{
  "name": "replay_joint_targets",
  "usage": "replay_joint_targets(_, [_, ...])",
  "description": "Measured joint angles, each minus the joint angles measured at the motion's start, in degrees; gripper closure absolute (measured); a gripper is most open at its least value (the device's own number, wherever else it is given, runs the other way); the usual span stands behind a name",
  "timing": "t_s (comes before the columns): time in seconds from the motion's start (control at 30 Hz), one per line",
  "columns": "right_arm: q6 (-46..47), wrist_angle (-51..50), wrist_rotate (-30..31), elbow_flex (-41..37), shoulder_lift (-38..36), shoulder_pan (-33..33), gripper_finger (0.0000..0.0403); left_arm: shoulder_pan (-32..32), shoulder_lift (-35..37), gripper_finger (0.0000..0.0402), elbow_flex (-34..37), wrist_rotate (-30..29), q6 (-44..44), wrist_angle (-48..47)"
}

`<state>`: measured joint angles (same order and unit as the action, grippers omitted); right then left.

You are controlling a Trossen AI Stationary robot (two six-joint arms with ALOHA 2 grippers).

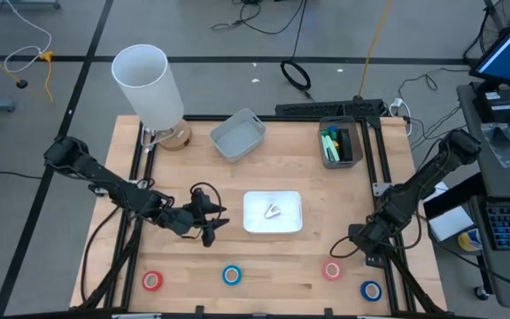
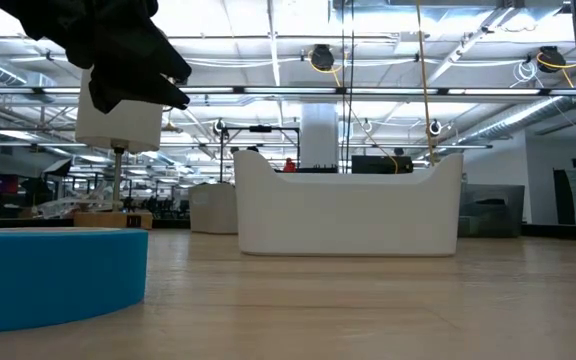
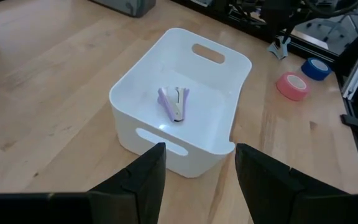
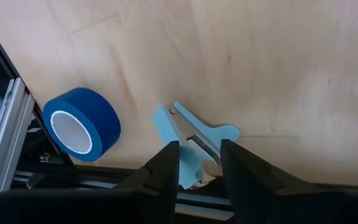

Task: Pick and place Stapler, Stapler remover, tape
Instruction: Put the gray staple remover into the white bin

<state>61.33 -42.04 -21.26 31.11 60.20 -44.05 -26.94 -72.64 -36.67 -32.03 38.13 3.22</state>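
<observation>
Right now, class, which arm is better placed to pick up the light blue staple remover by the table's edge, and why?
The right. The right gripper hangs directly over the light blue staple remover, fingers straddling it. The left gripper is open beside the white bin, far from it.

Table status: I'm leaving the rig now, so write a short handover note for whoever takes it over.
Left end effector: open, empty, beside the white bin.
Right end effector: fingers around the light blue staple remover by the table's right rail; grip not confirmed.
Done: a purple staple remover lies in the white bin.
Left: red tape, blue tape, red tape and blue tape lie along the near edge. Stapler not visible.
</observation>
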Motion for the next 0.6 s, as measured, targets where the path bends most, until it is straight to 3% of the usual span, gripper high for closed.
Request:
replay_joint_targets(0.43, [0.5, 0.2, -1.1, 0.0, 0.0, -1.8, 0.039, 0.0, 0.0, 0.0211, 0.0, 0.0, 0.0, 0.0])
replay_joint_targets(0.6, [1.0, 0.3, -1.7, 0.1, 0.0, -1.8, 0.0397, 0.0, 0.0, 0.0211, 0.0, 0.0, 0.1, 0.0])
